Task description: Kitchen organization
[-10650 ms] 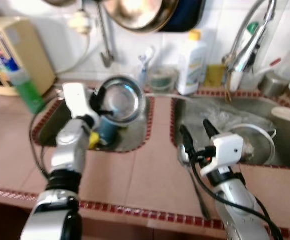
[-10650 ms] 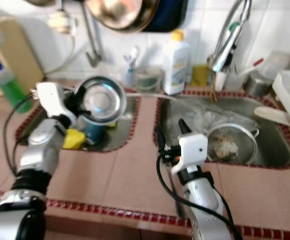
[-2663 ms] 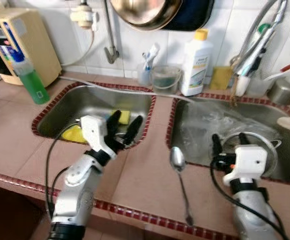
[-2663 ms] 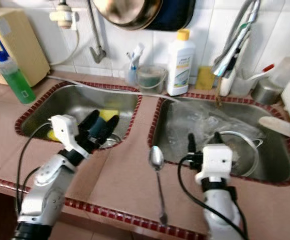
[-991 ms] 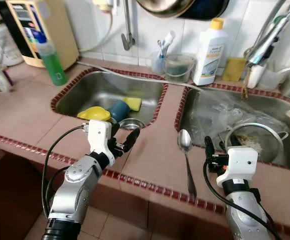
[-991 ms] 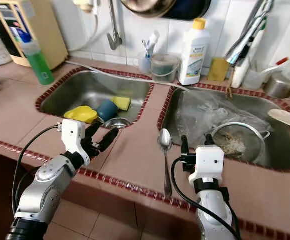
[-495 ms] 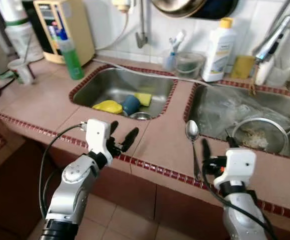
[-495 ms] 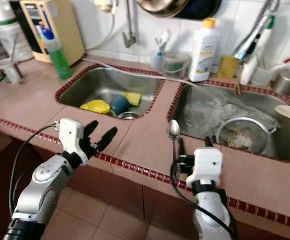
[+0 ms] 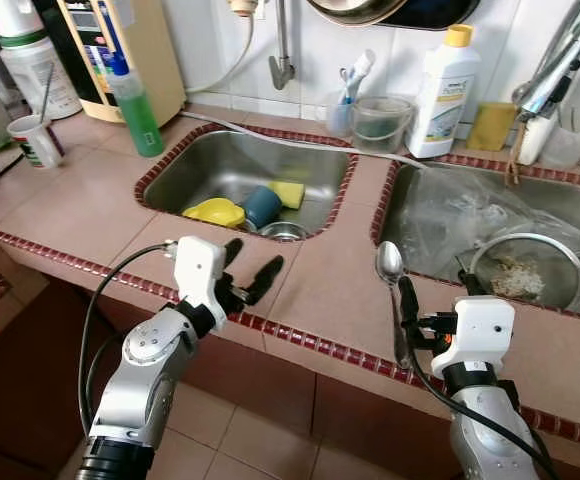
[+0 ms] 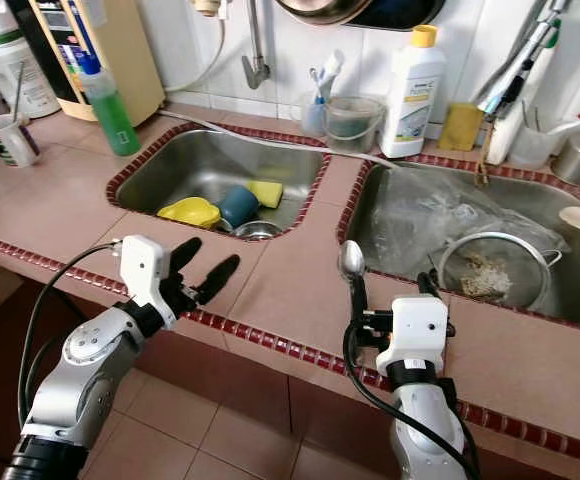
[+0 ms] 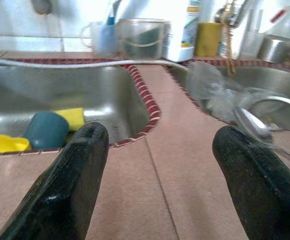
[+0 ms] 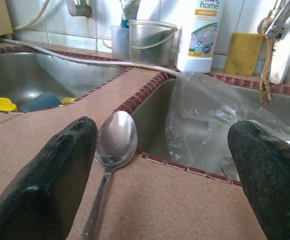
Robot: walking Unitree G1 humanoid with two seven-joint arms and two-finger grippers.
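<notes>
On the tiled worktop between the two sinks lies the spoon, unclaimed! Left hand hovers at the near edge, fingers spread, holding nothing; right hand is just beside the spoon's handle, fingers wide too. Yellow sponge, blue cup, probably a small bowl, wait in the left sink. Plenty left to tidy.

Pinkish-tan counter edged in dark red, steel sink holding a yellow sponge and blue cup.
</notes>
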